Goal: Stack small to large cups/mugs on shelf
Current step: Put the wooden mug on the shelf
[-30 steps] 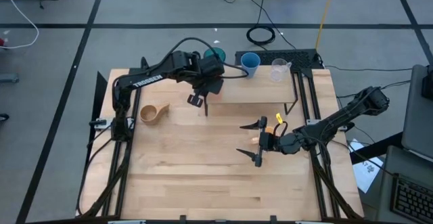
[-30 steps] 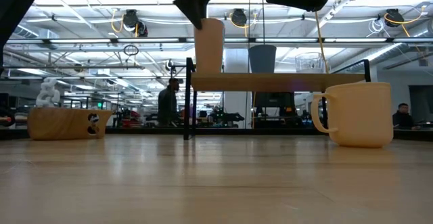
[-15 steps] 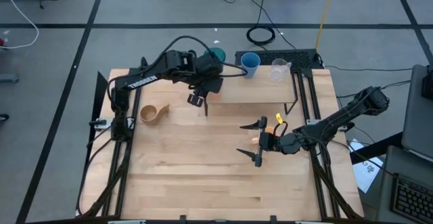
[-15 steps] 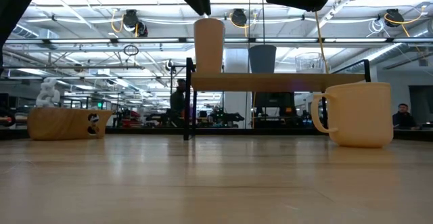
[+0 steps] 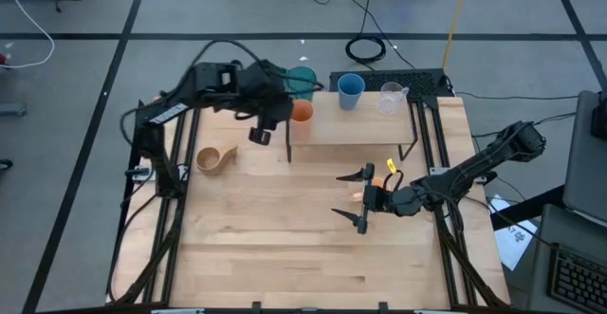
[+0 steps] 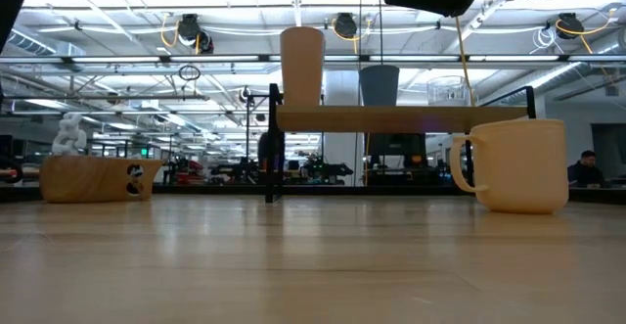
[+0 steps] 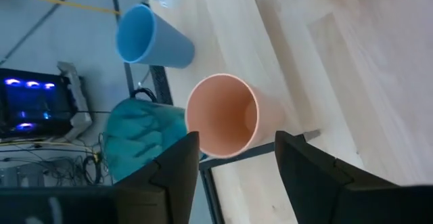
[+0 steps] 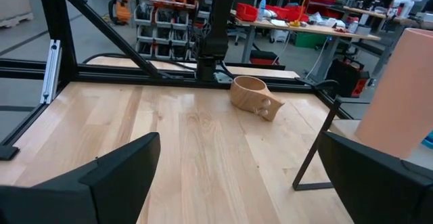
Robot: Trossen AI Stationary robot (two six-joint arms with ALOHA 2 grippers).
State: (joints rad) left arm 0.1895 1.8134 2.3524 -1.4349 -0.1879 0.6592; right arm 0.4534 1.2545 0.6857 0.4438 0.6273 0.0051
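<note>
The orange cup (image 5: 302, 112) (image 6: 302, 66) stands upright on the left end of the shelf (image 5: 351, 129) (image 6: 401, 118). Behind it, along the shelf's far side, are the teal tumbler (image 5: 302, 77), the blue cup (image 5: 350, 88) and the clear handled cup (image 5: 391, 98). My left gripper (image 5: 266, 124) (image 7: 237, 176) is open, above and just left of the orange cup (image 7: 223, 116). The wooden mug (image 5: 216, 157) rests on the table's left part. The orange handled mug (image 6: 514, 164) stands on the table below my open right gripper (image 5: 353, 197) (image 8: 237, 183).
The shelf's black left leg (image 5: 288, 148) stands close to my left gripper. A broad stretch of bare tabletop (image 5: 285, 248) lies toward the near edge. Cables and a black box sit beyond the table's far edge. People move in the room behind.
My left gripper has risen off the top of the orange cup and drawn back toward the table's left edge, leaving the low view's top. The orange cup has stayed upright on the shelf. My right arm has kept still.
</note>
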